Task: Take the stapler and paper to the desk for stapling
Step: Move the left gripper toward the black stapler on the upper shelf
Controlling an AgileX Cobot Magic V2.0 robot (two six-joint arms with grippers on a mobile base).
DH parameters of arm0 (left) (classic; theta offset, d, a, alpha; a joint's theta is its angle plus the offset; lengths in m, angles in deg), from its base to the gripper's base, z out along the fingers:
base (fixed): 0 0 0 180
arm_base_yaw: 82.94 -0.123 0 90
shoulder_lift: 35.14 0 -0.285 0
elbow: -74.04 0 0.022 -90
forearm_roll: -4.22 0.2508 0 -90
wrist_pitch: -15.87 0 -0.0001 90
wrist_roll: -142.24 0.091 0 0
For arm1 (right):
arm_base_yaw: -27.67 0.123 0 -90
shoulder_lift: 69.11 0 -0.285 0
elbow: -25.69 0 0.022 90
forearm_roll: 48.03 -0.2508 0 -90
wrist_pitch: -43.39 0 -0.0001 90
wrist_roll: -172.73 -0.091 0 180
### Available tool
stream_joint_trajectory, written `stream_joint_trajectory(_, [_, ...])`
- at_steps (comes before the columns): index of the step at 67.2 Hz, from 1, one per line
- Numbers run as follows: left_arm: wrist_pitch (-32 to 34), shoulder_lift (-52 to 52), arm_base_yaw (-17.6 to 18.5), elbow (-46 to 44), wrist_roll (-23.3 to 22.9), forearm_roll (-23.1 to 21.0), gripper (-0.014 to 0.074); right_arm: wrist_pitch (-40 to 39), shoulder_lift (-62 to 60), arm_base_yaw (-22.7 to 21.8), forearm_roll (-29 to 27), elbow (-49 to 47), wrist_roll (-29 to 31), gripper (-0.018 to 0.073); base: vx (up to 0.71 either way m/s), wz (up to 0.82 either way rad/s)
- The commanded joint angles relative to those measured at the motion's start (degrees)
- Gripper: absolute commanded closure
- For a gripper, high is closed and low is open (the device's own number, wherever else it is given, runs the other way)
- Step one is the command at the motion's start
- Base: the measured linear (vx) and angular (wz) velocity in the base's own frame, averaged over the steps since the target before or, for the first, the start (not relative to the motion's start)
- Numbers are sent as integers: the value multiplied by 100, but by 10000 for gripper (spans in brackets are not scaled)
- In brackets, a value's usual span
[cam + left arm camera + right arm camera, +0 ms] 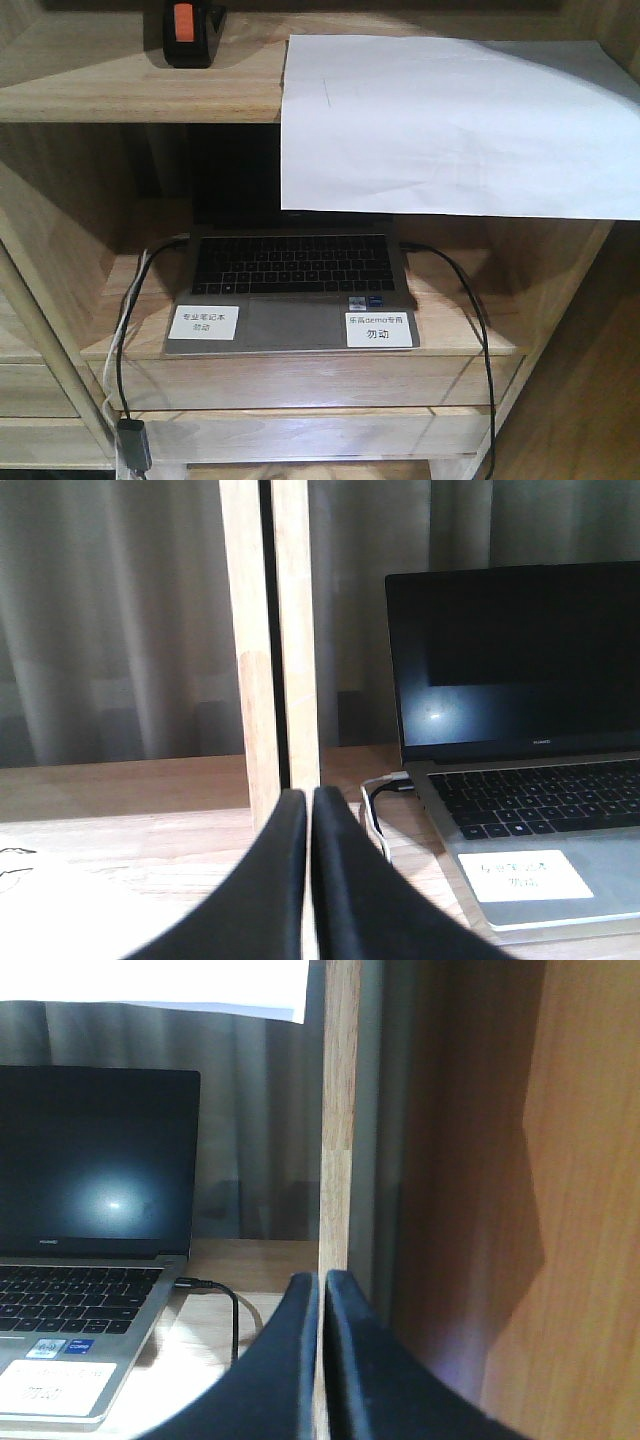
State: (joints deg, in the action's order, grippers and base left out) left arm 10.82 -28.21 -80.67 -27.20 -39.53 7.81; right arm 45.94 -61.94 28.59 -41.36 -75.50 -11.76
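The black stapler [190, 30] with its orange-red top stands on the upper shelf [100, 85] at the far left. The white paper [450, 120] lies on the same shelf to the right, and its front half hangs over the edge; its lower edge shows as paper [150, 982] at the top of the right wrist view. My left gripper [310, 800] is shut and empty, low in front of a wooden post [270, 630]. My right gripper [322, 1285] is shut and empty before another upright [340, 1110]. Neither gripper shows in the front view. The desk is out of view.
An open laptop [290, 290] with two white labels sits on the lower shelf beneath the paper. A black cable [487, 340] runs off its right side, and white and black cables [120, 340] hang at its left. A brown side panel [560, 1210] stands close on the right.
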Motion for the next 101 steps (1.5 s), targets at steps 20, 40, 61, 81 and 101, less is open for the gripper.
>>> stream_joint_trajectory(20, [430, -70, 9, 165, -8, -45, 603, -415, -88, -20, 12, 20, -4, 568, 0, 0])
stream_joint_trajectory(40, [1056, -70, 9, 158, -8, -45, 603, -415, -88, -20, 12, 20, -4, 568, 0, 0])
stream_joint_trajectory(61, [1774, 40, 9, -812, -13, -45, 603, -415, -88, -20, 12, 20, -4, 568, 0, 0])
stream_joint_trajectory(81, [335, 1353, 9, -2776, -13, -45, 603, -415, -88, -20, 12, 20, -4, 568, 0, 0])
stream_joint_trajectory(101, [-982, 2571, 9, -4246, -13, -45, 603, -415, -88, -20, 12, 20, -4, 568, 0, 0])
